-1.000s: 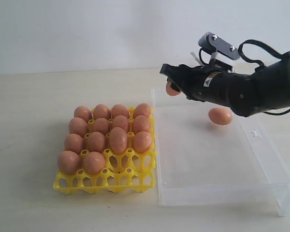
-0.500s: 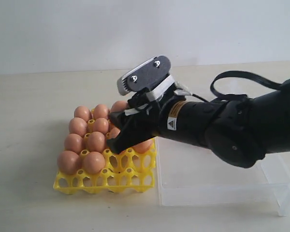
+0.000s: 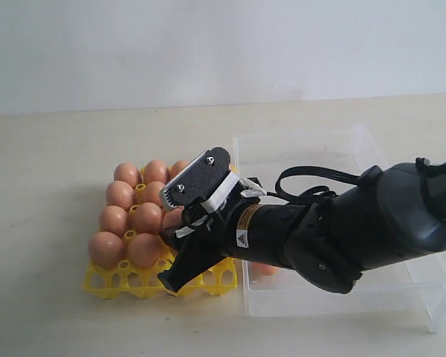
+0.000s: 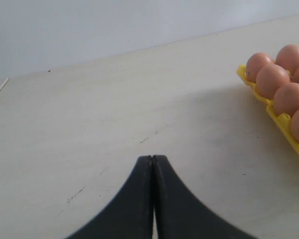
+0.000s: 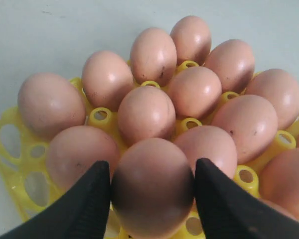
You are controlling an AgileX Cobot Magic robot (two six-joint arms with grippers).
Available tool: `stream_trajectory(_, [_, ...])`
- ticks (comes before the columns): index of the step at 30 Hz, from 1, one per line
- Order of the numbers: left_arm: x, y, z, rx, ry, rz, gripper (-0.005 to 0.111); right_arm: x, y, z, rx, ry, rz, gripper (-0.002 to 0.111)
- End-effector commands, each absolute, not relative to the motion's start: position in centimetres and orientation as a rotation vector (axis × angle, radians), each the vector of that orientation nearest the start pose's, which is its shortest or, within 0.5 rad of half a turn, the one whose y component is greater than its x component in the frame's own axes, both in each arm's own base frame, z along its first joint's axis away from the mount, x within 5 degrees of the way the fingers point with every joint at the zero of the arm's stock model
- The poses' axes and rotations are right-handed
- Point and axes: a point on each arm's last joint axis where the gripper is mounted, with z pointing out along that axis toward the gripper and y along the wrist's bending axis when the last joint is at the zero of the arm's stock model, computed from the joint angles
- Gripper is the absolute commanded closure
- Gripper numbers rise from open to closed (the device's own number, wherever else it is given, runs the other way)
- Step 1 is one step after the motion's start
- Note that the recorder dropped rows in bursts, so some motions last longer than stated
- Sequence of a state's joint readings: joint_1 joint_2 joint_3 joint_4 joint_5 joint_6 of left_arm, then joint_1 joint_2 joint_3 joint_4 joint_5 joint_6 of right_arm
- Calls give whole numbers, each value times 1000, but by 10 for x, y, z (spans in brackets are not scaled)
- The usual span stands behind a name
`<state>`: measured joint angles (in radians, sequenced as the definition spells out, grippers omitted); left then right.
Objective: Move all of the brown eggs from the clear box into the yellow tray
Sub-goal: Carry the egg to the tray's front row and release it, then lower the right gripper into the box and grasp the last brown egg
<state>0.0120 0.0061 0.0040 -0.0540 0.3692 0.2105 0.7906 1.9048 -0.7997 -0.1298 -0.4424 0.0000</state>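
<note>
The right gripper [image 3: 172, 280] reaches across from the clear box [image 3: 342, 299] and hangs low over the near edge of the yellow tray [image 3: 126, 287]. In the right wrist view its two black fingers [image 5: 87, 199] stand apart with one brown egg [image 5: 152, 191] clamped between them, each finger pressed against a side of the shell. This egg sits at the front of the tray, just before the eggs already in place. Whether it rests in a cup or hangs just above one cannot be told.

The other brown eggs [image 3: 146, 217] fill the tray's far rows, each in its own cup, with yellow pegs [image 5: 99, 115] showing between them. The tray stands on the pale table [image 3: 44, 149], just beside the box, and the bulk of the right arm lies over the box.

The left gripper [image 4: 152, 158] is off to the side of the tray, above bare table. Its jaws are pressed together and hold nothing.
</note>
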Motion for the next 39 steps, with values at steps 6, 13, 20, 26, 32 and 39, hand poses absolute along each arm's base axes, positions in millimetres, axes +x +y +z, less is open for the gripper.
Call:
stream_trajectory(6, [53,-1,181,139,1839,94,107,238,263,132,-962,1937,503,108])
stream_trajectory(13, [53,-1,181,139,1839,94,107,238,263,131,-968,1951,496,102])
stream_trajectory(20, [53,-1,181,139,1839,94,107,236,259,126,-993,2016,463,56])
stream_trajectory(26, [53,-1,181,139,1839,94,107,232,250,149,-1044,2038,402,39])
stream_trajectory(32, [53,-1,181,139,1839,94,107,217,218,213,-961,2126,363,60])
stream_trajectory(39, [53,-1,181,139,1839,94,107,229,168,221,-88,2553,552,67])
